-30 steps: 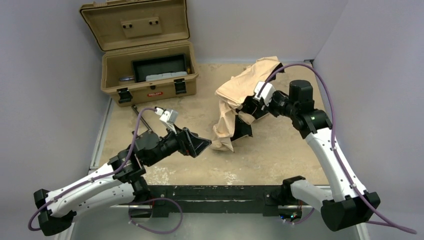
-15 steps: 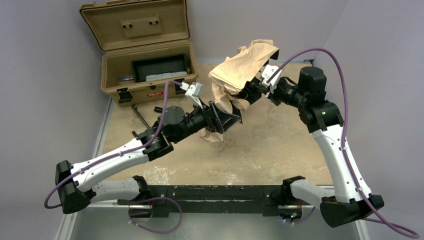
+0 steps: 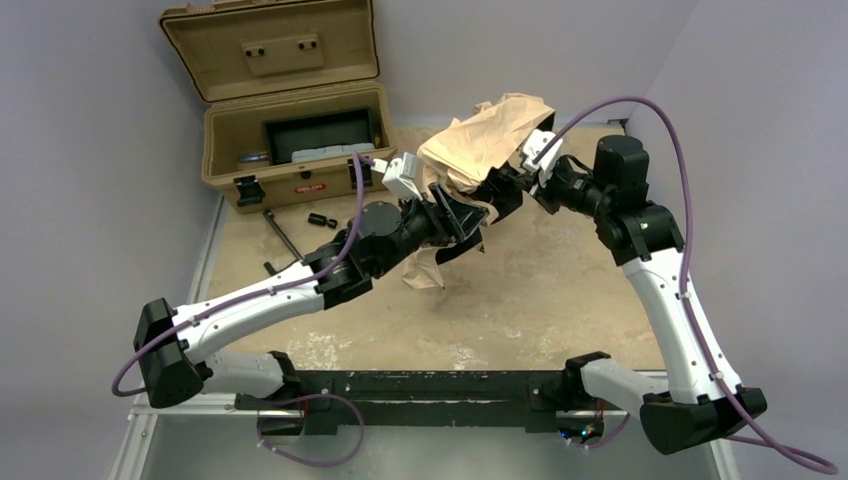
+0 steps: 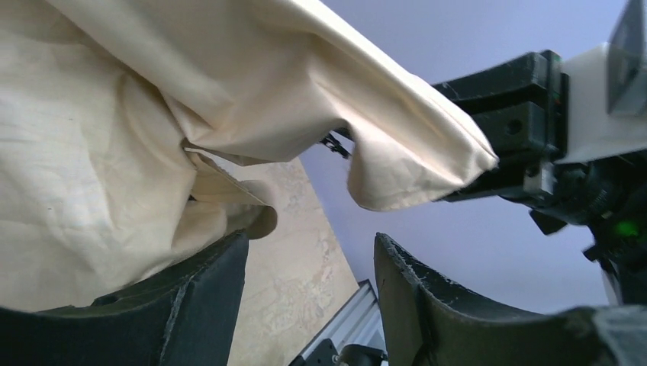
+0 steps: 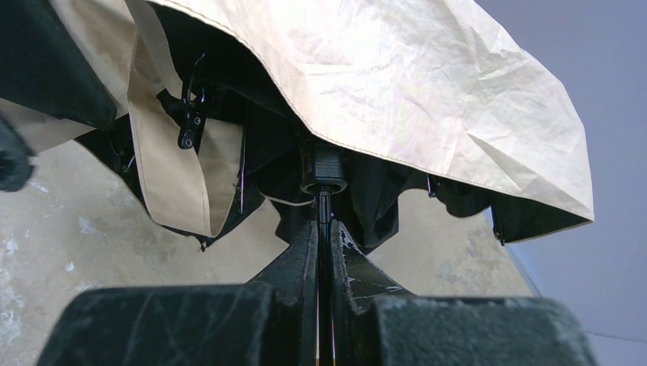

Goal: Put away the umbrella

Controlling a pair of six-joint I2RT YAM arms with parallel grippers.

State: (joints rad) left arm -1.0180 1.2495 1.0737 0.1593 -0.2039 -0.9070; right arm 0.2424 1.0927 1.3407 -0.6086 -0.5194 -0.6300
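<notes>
The umbrella [image 3: 487, 135] is a crumpled beige canopy with a dark lining, held up above the table at the back centre. My right gripper [image 3: 507, 188] is shut on its thin dark shaft [image 5: 323, 210], just below the black hub under the canopy [image 5: 412, 84]. The left gripper [image 3: 462, 212] sits right beside the hanging fabric, its jaws apart. In the left wrist view the cloth [image 4: 91, 152] drapes over the left finger [image 4: 198, 297], the gap of that gripper [image 4: 309, 255] shows only table, and the right arm's gripper [image 4: 519, 130] is only partly behind a fabric fold.
An open tan hard case [image 3: 230, 150] with a black tray inside stands at the back left. A dark metal rod [image 3: 283, 232] and a small black cylinder [image 3: 322, 219] lie on the table in front of it. Walls close in the back and right.
The right arm has lifted the umbrella off the table. The left arm has reached forward and right, up to the hanging fabric, and its jaws have narrowed somewhat.
</notes>
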